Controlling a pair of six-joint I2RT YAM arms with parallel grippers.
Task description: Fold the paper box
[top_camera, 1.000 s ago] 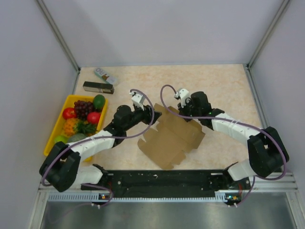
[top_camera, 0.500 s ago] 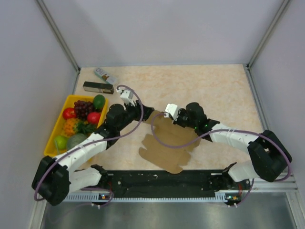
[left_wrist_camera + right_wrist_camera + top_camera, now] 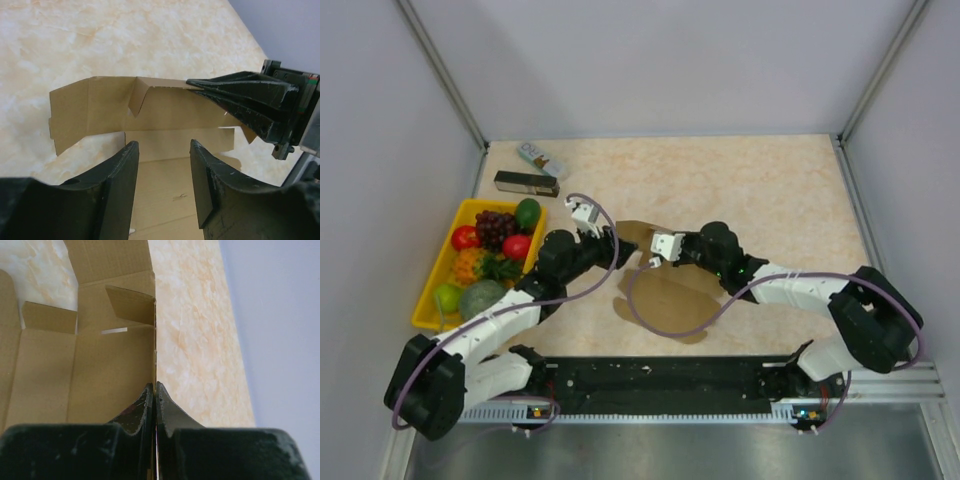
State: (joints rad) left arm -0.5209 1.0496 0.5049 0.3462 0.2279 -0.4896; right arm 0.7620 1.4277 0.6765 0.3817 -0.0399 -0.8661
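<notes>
The paper box [image 3: 672, 305] is a brown die-cut cardboard sheet lying at the table's middle, with one long panel [image 3: 165, 107] standing up and a small flap bent inward. My right gripper [image 3: 155, 386] is shut on the top edge of that raised panel, as the left wrist view also shows [image 3: 200, 84]. My left gripper [image 3: 162, 147] hovers part open well above the flat part of the sheet, facing the raised panel, with nothing between its fingers. In the top view the left gripper [image 3: 620, 252] and the right gripper [image 3: 644, 258] nearly meet at the sheet's far left corner.
A yellow tray [image 3: 466, 207] of fruit sits at the left edge beside my left arm. A slim black box [image 3: 525, 183] and a small white packet [image 3: 540, 157] lie at the back left. Grey walls close in the table on three sides.
Both grippers have come leftward and nearer. The right gripper has lifted the panel it holds a little. The left jaws have narrowed slightly.
</notes>
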